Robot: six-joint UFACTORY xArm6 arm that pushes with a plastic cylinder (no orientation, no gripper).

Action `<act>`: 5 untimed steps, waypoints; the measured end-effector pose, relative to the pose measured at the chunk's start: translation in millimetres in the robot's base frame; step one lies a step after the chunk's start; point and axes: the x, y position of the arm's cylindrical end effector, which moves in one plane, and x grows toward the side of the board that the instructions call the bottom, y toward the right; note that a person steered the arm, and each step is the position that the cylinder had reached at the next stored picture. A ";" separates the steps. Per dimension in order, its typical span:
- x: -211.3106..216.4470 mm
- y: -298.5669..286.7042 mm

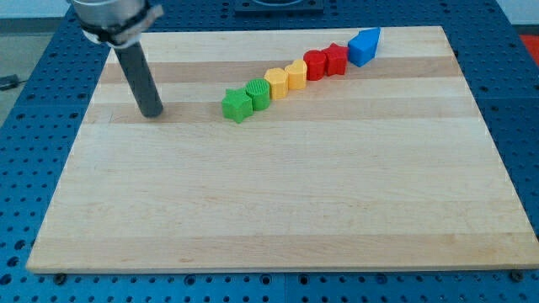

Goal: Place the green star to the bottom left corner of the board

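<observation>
Board (278,210): arm top cropped, upper-left

So the setup sits on a blue metal table (25,151) with a grid of little holes drilled all over it, showing on every side of the view. On top of it lies a pale wooden board (278,202) with lighter and darker strips of grain running across. Lighting is bright and even, pretty soft shadows. At the view's top edge there's some dark stuff, too cropped to make out.
</observation>
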 end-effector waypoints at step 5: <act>-20.6 91.5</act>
